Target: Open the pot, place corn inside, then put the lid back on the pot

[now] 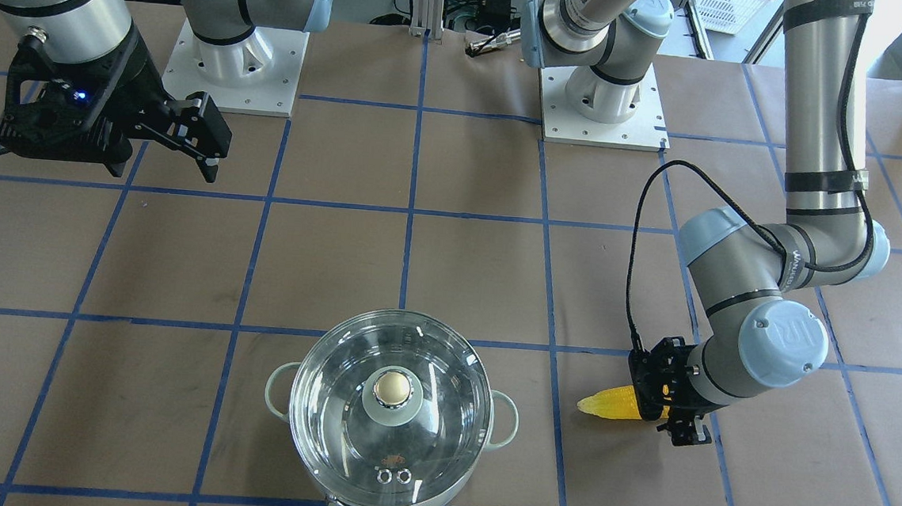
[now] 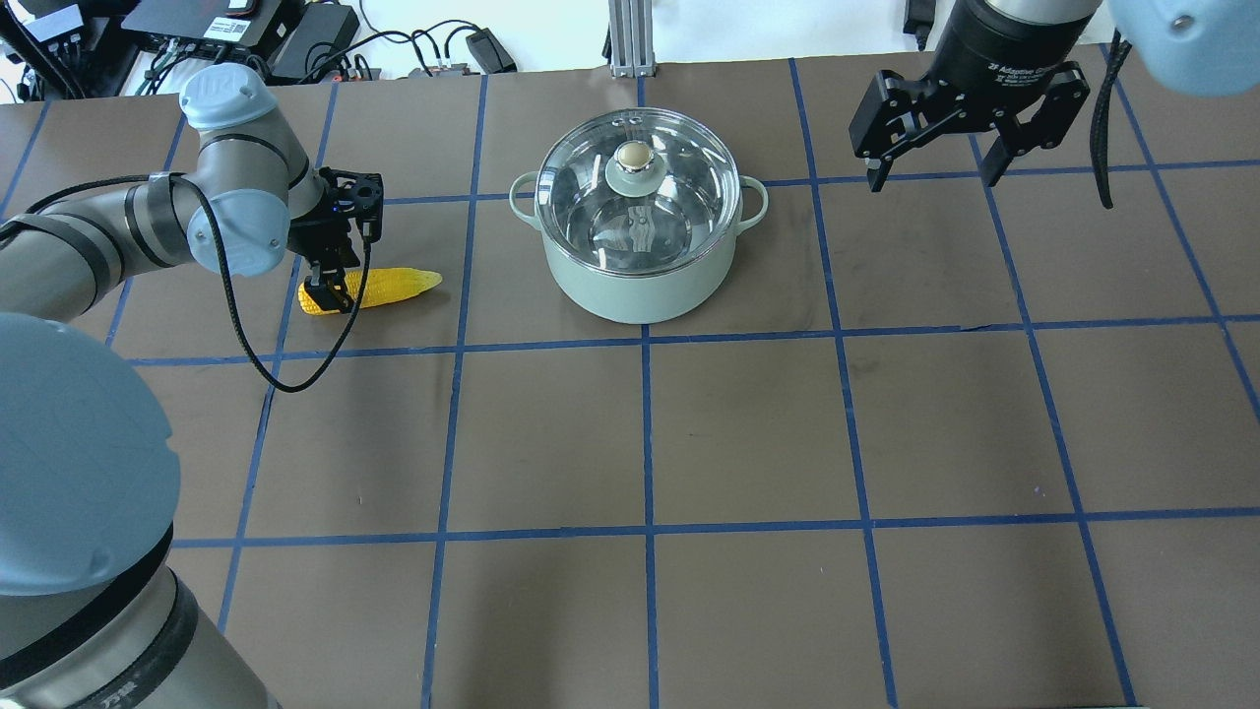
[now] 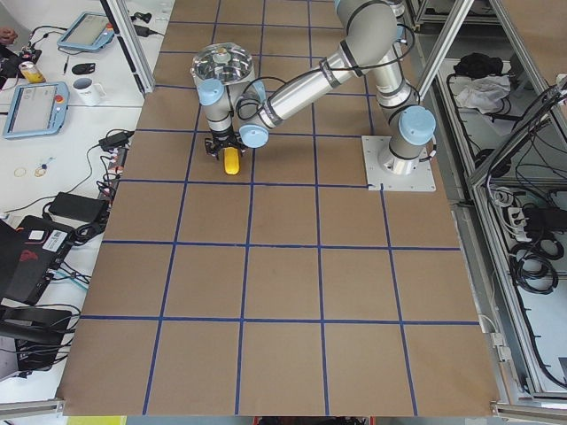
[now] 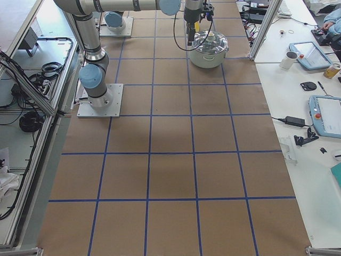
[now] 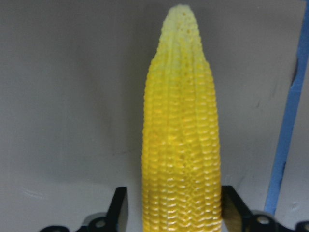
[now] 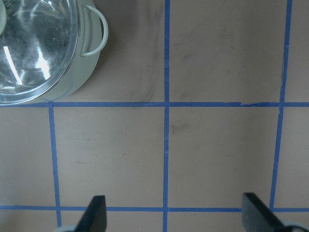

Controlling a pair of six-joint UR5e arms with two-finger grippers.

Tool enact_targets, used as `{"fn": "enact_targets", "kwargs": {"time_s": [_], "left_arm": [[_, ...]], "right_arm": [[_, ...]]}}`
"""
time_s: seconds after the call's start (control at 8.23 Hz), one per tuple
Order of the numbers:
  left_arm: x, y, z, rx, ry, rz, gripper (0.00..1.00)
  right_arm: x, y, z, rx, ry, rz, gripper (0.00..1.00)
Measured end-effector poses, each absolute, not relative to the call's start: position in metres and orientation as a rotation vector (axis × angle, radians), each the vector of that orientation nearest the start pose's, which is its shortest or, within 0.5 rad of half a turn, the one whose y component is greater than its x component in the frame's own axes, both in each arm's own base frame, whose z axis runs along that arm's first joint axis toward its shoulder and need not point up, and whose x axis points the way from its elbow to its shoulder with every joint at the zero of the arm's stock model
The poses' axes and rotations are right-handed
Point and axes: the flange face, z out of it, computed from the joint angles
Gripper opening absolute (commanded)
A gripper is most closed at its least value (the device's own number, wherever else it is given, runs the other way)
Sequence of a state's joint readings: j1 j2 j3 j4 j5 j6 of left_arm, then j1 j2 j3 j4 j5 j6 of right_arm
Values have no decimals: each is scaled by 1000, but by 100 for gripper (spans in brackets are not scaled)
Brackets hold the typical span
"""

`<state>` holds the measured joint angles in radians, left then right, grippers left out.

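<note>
The pot (image 2: 640, 290) stands at the far middle of the table with the glass lid (image 2: 679, 197) seated on it, knob up. The corn (image 2: 399, 285) lies flat on the table to the pot's left, pale tip toward the pot. My left gripper (image 2: 333, 291) is low over the corn's thick end, jaws astride it. The left wrist view shows the corn (image 5: 183, 145) between the fingers (image 5: 119, 208) with a small gap on one side, so it is open. My right gripper (image 2: 930, 180) is open and empty, held high to the right of the pot.
Brown table paper with a blue tape grid (image 2: 645, 433). The arm bases (image 1: 233, 71) stand at the robot's side. The right wrist view shows the pot's side handle (image 6: 96, 34) at its upper left, over bare paper.
</note>
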<state>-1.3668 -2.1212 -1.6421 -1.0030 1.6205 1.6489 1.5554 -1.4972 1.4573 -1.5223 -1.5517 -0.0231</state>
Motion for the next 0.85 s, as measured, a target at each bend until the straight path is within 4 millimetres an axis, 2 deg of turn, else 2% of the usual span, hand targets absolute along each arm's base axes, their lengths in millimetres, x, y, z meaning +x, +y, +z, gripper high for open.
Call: {"fn": "enact_targets", "kwargs": {"time_s": [0.24, 0.49, 0.73, 0.85], "left_arm": [[3, -649, 193, 2122, 2329, 114, 0], [5, -649, 200, 2114, 2315, 117, 0], [9, -648, 230, 2072, 2258, 141, 0], [9, -645, 255, 2046, 2227, 124, 0]], "right_arm": [[130, -525, 500, -3, 3101, 7, 100], [138, -544, 494, -3, 3084, -53, 100], [159, -572, 483, 26, 3055, -123, 100], [178, -584, 473, 43, 3040, -156, 100]]}}
